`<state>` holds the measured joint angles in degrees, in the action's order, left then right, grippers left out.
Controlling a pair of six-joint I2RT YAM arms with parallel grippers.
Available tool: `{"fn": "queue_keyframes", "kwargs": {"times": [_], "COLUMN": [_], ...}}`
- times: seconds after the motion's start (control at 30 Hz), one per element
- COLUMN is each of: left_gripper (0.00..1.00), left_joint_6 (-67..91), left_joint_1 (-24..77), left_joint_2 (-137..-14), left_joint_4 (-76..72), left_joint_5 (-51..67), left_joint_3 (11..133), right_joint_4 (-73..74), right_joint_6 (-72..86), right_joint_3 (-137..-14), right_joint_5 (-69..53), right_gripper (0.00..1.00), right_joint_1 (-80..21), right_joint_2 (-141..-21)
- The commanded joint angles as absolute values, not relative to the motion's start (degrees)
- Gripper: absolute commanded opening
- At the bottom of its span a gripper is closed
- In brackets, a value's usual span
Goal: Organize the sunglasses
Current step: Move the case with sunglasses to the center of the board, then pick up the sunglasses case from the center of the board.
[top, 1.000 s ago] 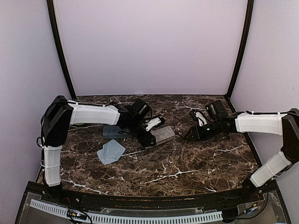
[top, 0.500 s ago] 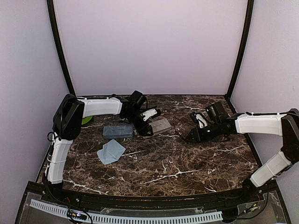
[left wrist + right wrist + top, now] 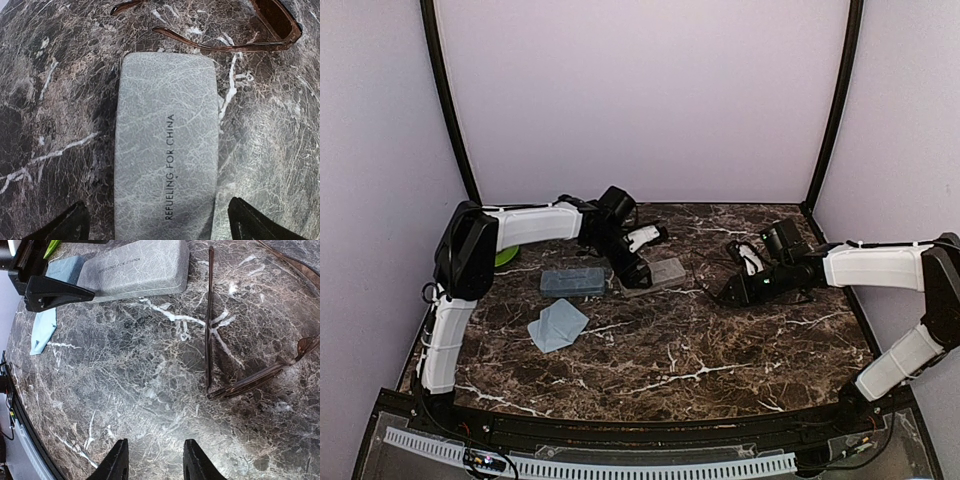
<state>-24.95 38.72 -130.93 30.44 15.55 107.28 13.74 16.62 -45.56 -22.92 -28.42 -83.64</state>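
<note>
Brown-framed sunglasses (image 3: 209, 320): lying open on the marble table (image 3: 125, 390), just right of the grey case (image 3: 165, 150) and left of the right gripper (image 3: 156, 460). One temple runs straight away from that gripper. Right gripper: partly spread, empty, probably the nearer. Left gripper (image 3: 160, 227): spread wide astride the case, not touching it.

Lab booth: lilac walls (image 3: 640, 100), marble tabletop (image 3: 670, 370)

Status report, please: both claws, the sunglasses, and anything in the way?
Left claw open, over closed grey case. Right claw open, empty, near brown sunglasses. Sunglasses unfolded on marble table, outside case. Nothing blocking them.
</note>
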Motion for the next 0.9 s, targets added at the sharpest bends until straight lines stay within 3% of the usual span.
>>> {"fn": "queue_keyframes", "kwargs": {"times": [0.0, 0.43, 0.87], "left_gripper": [0.99, 0.99, 0.99], "left_joint_6": [-26.9, -32.0, -33.9], "left_joint_1": [38.1, 31.4, 27.3], "left_joint_2": [-123.4, -108.6, -113.3], "left_joint_4": [32.5, 29.8, 34.2], "left_joint_5": [15.0, 6.5, 10.1], "left_joint_3": [104.7, 83.8, 86.2], "right_joint_4": [11.5, 7.1, 4.9], "right_joint_6": [17.1, 16.2, 14.4], "right_joint_3": [-45.3, -44.6, -43.5], "right_joint_5": [-24.2, -27.6, -29.0], "right_gripper": [0.38, 0.37, 0.37], "right_joint_1": [-28.1, -28.1, -28.0], "right_joint_2": [-83.2, -85.9, -87.7]}}
